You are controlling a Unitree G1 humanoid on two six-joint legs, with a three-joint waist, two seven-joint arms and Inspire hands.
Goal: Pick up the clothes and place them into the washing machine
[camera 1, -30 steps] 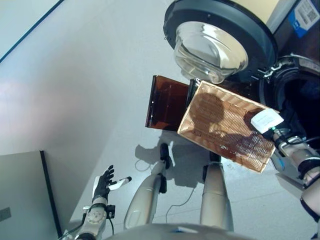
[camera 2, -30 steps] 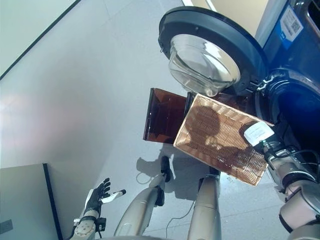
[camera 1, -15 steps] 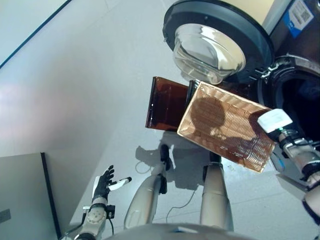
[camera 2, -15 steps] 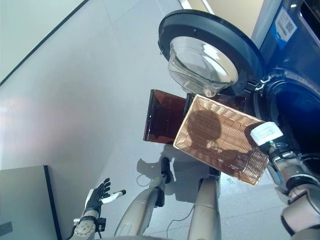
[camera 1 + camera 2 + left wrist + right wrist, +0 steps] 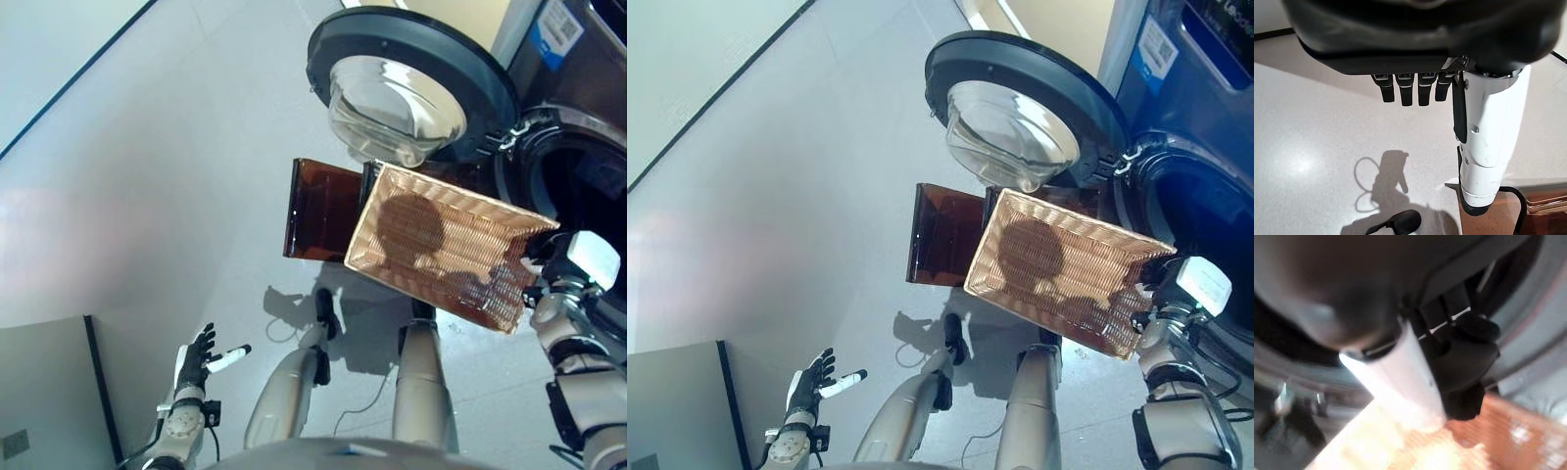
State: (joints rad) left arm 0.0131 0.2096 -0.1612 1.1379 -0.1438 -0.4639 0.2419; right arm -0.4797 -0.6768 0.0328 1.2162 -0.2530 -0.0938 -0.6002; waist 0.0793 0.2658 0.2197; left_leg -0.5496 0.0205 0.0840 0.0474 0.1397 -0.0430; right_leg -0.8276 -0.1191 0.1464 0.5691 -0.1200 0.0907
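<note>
The shallow wicker basket (image 5: pixel 451 257) rests on a low dark brown box (image 5: pixel 318 208) beside the washing machine; I see no clothes in it. My right hand (image 5: pixel 576 266) is at the basket's right end, in front of the machine's dark drum opening (image 5: pixel 580 191). In the right wrist view its fingers and white-covered thumb (image 5: pixel 1408 379) are curled shut at the basket's edge. My left hand (image 5: pixel 196 357) hangs low at the left over the floor, open and empty, with its fingers (image 5: pixel 1410 90) straight.
The machine's round door (image 5: pixel 397 93) with its glass bowl stands swung open above the basket. A grey panel (image 5: pixel 39 401) fills the lower left corner. Pale floor spreads to the left.
My right hand has turned and closed its fingers at the basket's right end. The camera has shifted a little. The left hand has stayed put.
</note>
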